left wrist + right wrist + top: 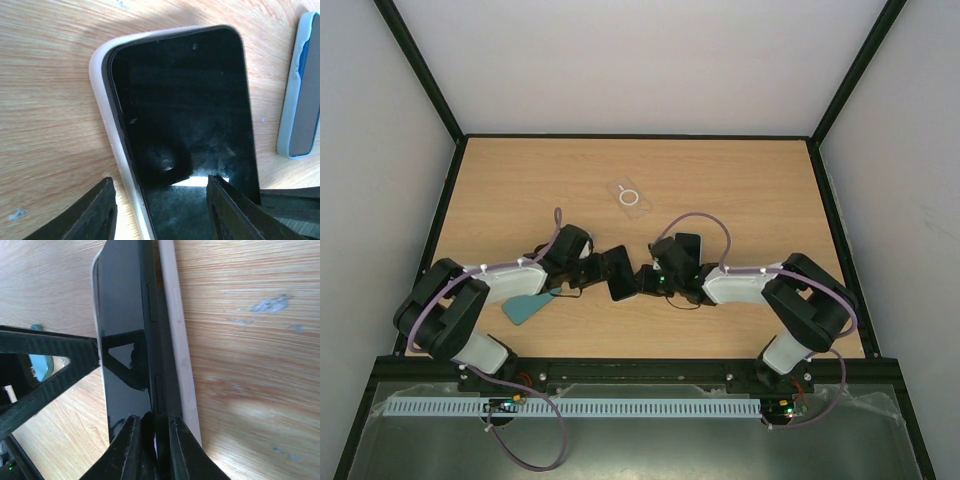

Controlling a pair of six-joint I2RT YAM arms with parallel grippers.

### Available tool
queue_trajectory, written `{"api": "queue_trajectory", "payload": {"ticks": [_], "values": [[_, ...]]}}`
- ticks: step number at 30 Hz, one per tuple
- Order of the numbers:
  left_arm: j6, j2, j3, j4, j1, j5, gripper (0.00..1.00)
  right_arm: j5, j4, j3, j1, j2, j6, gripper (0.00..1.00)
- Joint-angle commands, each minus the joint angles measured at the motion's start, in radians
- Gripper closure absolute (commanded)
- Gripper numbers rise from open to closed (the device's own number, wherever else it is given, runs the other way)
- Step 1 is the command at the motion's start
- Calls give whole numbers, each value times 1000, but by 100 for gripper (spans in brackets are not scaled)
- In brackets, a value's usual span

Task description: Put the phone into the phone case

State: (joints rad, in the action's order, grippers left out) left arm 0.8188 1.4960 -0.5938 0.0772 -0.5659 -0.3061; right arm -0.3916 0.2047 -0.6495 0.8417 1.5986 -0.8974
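A black phone (185,110) lies screen up in a pale white phone case (102,95) on the wooden table, between the two arms in the top view (623,288). One long side of the phone stands a little above the case wall (176,340). My right gripper (152,440) is shut on that raised long edge of the phone (125,315). My left gripper (162,215) is open at the phone's left long side. One of its fingers (97,212) is outside the case wall and the other is over the screen.
A clear case with a ring mark (628,197) lies farther back on the table. A light blue case (300,90) lies beside the phone and shows teal in the top view (525,308). Black frame rails border the table.
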Motion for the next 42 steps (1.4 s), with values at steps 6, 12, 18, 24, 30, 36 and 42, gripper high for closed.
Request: {"api": "queue_trajectory", "payload": {"ticks": [6, 12, 18, 24, 30, 36, 42], "values": [[-34, 30, 37, 35, 6, -46, 51, 8, 55, -35, 85, 60, -41, 88], [-33, 26, 53, 86, 7, -111, 60, 59, 42, -21, 103, 50, -54, 86], [-54, 38, 56, 160, 5, -196, 67, 85, 50, 43, 104, 1, -49, 86], [-36, 49, 72, 251, -9, -287, 67, 63, 111, 127, 106, -33, -80, 86], [-12, 45, 68, 231, -18, -283, 68, 133, 5, 133, 106, -102, -49, 77], [-26, 52, 39, 174, -8, -243, 69, 213, -93, 103, 106, -167, -37, 63], [-16, 51, 44, 170, 25, -241, 68, 271, -118, 79, 105, -208, -36, 58]]}}
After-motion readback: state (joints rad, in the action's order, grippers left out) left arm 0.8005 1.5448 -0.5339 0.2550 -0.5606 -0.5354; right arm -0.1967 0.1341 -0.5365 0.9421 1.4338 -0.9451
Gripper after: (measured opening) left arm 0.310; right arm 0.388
